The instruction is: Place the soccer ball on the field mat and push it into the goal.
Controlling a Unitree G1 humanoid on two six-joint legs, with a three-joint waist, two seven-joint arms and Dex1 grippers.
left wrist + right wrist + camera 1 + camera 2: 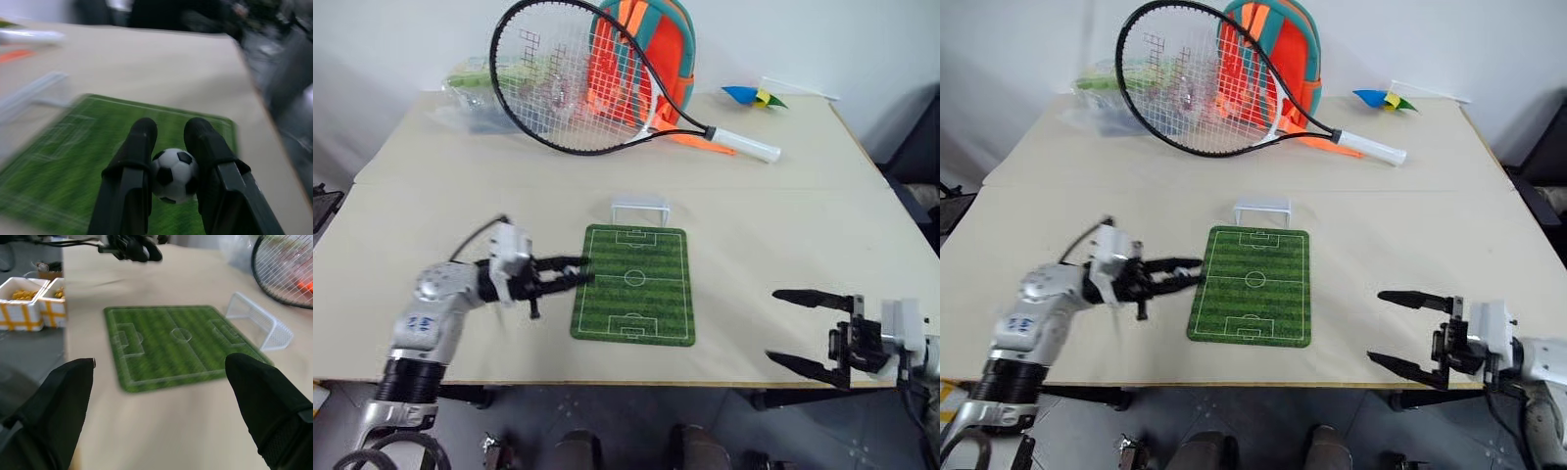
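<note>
Two hands: both over the table, left one busy, right one idle
left hand: pointing sideways at the mat's left edge, fingers pinching the soccer ball
soccer ball: up off the field mat, wedged between the two black fingertips
right hand: fingers spread wide, holding nothing, well off to the mat's right near the table's front edge
goal: sitting just past the mat's far end
back of table: tennis racket leaning on an orange backpack
</note>
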